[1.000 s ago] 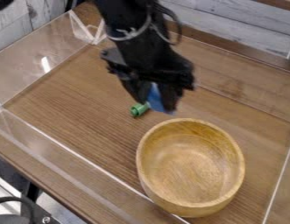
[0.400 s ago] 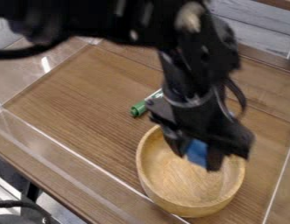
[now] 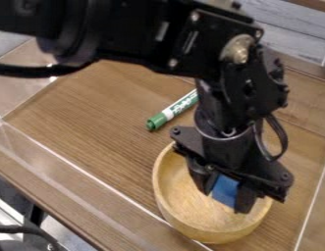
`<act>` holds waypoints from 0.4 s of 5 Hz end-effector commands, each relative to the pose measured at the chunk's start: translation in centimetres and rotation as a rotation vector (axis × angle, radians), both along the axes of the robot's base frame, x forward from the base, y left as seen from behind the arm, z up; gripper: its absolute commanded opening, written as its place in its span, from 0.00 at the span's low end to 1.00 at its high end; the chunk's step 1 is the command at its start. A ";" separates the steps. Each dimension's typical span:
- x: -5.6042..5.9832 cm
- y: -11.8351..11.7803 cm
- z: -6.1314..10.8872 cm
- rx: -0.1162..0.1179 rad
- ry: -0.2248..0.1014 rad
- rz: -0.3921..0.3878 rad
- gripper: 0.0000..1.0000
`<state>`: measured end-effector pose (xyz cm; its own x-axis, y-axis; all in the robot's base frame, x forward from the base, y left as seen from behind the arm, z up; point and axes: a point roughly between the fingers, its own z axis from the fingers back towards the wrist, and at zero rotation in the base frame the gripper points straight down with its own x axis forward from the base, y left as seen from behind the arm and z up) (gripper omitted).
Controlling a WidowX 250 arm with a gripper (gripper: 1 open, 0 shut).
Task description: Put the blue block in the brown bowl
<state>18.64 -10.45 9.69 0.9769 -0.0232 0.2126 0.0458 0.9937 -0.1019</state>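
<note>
Container: one large round light-brown wooden bowl (image 3: 191,206), standing on the brown wood-grained table (image 3: 106,127). Its wall is smooth and curved, its rim thick and rounded, its interior pale; the far side is largely hidden behind the arm.

Contents: the small rectangular bright-blue block (image 3: 227,190) shows over the bowl's opening, pinched in the black metal gripper (image 3: 231,199). Whether the block touches the bowl's floor cannot be determined from this view (the fingers cover much of it).

Block: plain, matte, solid blue, with flat faces; only a part is exposed between the dark fingers, and it appears tilted.

Gripper: closed on the block, pointing downward, its surfaces dark, with visible bolts and joints. A black cable loops beside it.

Also noted: a green-and-white cylindrical marker pen (image 3: 173,110) lies on the table outside the bowl, near its far rim, green end toward the left of the view.
</note>
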 end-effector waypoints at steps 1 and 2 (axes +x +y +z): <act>1.2 -0.1 1.4 -0.018 -0.022 -0.002 0.00; 1.4 0.2 1.6 -0.014 0.000 -0.006 0.00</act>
